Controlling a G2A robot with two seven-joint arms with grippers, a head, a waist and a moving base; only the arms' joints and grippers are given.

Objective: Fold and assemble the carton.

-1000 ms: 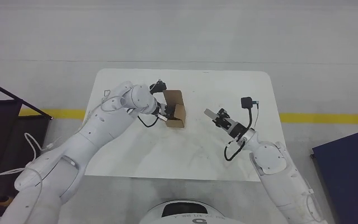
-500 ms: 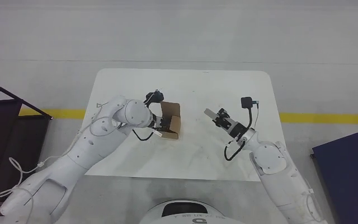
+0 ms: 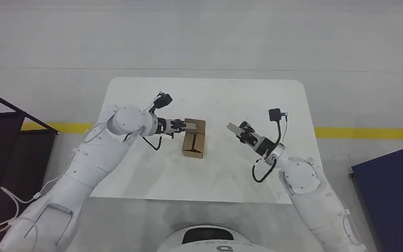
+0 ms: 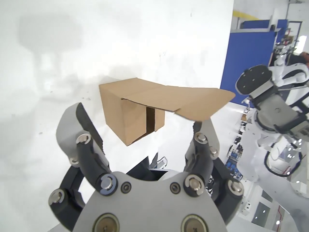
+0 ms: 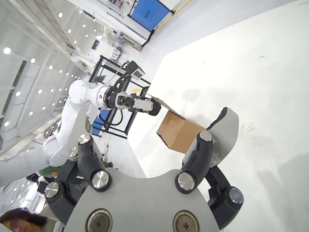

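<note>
One white worktop [image 3: 252, 94] carries everything. Near its middle sits a brown carton [image 3: 194, 138], partly folded into a box and resting on the surface. It has a dark slit between the flaps on its open end, and one long flap sticks out flat towards the left arm. The left pincer [image 3: 178, 126] is level with that flap, fingers spread apart and gripping nothing. The flap's edge lies over one fingertip [image 4: 198, 127] and seems to touch it, though I can't be sure from here. The right pincer [image 3: 233, 127] hangs above the worktop on the carton's other side, well apart from it, fingers likewise spread wide and empty.
</note>
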